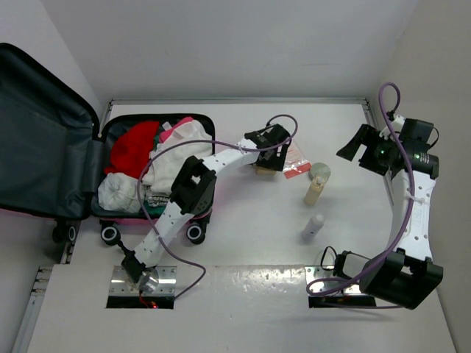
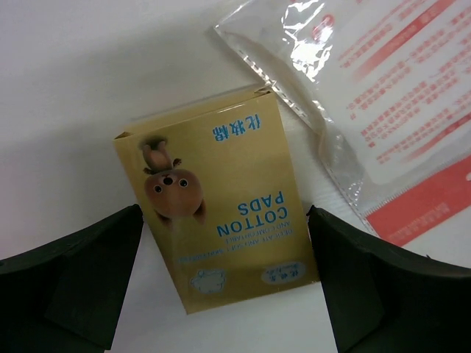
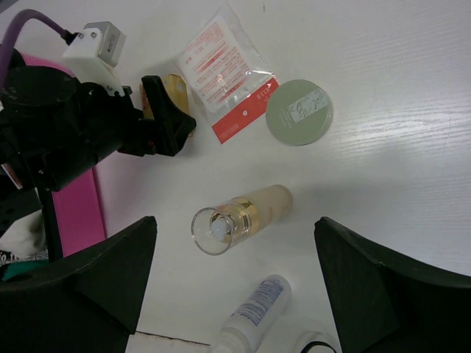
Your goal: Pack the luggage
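Nearest the arm bases, right of centre, a small white bottle (image 3: 254,312) stands on the table (image 1: 243,243), and just beyond it a gold pump bottle (image 3: 246,213) stands upright. Farther on sits a round green tin (image 3: 299,112), with a red-and-white sachet (image 2: 397,125) to its left and a yellow box (image 2: 221,206) of cotton pads left of that. The step in hand looks like picking up this box. The left gripper (image 2: 224,272) is down at it with jaws spread wide, one finger on each long side and nothing held. How far the fingers stand above the table I cannot tell from the wrist view. The next move calls for a close across the box's narrow width, a lift, then a carry left to the luggage (image 1: 44,140). The luggage lies open at the far left, its dark lid flat to the left and its base already heaped with red and white clothes (image 1: 176,154). The sachet's edge lies just beside the box on its right and may touch it, so that finger could trap the film. The table between box and luggage is bare, but the pink rim must be cleared, and the left arm's own elbow hangs over the near right corner of the base. The right gripper (image 3: 235,250), also wide and holding nothing, hovers at the far right above the bottles, well apart from the left one.
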`<control>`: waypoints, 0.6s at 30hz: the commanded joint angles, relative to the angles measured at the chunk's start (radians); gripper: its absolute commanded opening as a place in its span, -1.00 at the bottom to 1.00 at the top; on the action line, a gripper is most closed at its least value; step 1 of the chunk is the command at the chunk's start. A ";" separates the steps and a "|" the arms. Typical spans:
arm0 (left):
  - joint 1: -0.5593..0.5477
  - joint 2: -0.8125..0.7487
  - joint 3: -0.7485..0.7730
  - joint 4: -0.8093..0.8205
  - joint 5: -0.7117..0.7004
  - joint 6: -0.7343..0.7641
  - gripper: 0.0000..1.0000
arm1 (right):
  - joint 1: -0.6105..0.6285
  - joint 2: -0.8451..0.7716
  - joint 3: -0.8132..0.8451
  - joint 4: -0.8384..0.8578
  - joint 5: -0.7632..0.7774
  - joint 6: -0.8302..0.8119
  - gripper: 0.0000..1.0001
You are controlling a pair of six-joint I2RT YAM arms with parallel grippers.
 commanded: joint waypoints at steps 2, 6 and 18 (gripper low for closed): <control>0.006 0.024 0.036 0.017 0.011 -0.017 0.98 | -0.006 -0.014 0.012 0.008 -0.013 -0.005 0.74; 0.029 0.013 0.025 0.017 0.001 0.004 0.77 | -0.006 -0.011 0.014 0.018 -0.028 -0.004 0.69; 0.072 -0.488 -0.305 0.207 -0.183 0.179 -0.24 | 0.099 0.015 -0.077 0.208 -0.152 0.026 0.54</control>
